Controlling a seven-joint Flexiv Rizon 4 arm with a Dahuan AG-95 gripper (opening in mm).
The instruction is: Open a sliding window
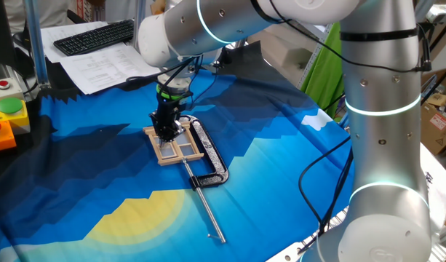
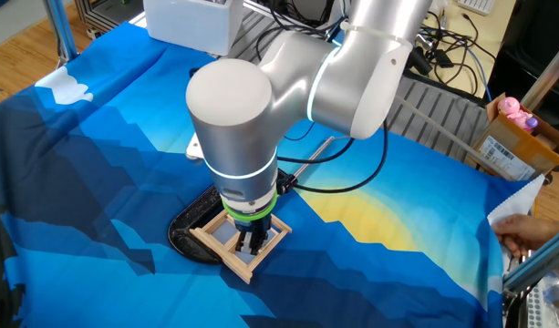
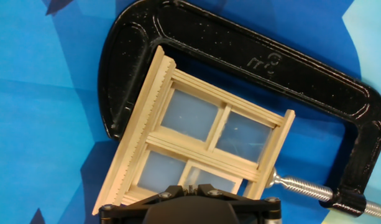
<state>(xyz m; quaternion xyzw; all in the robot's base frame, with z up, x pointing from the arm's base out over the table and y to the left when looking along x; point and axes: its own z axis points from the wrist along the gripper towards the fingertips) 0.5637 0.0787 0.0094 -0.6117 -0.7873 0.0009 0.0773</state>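
Sliding window (image 3: 206,143) lies flat on the table (image 1: 99,175) inside the black clamp (image 3: 240,59), its long axis running from seven to one o'clock in the hand view. Pincer (image 1: 166,132) sits on it; whether it grips, I cannot tell.

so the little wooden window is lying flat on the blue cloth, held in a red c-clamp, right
Not quite: the c-clamp is black, not red, as the hand view shows. The rest holds: the wooden window lies flat on the blue cloth, held in that clamp.
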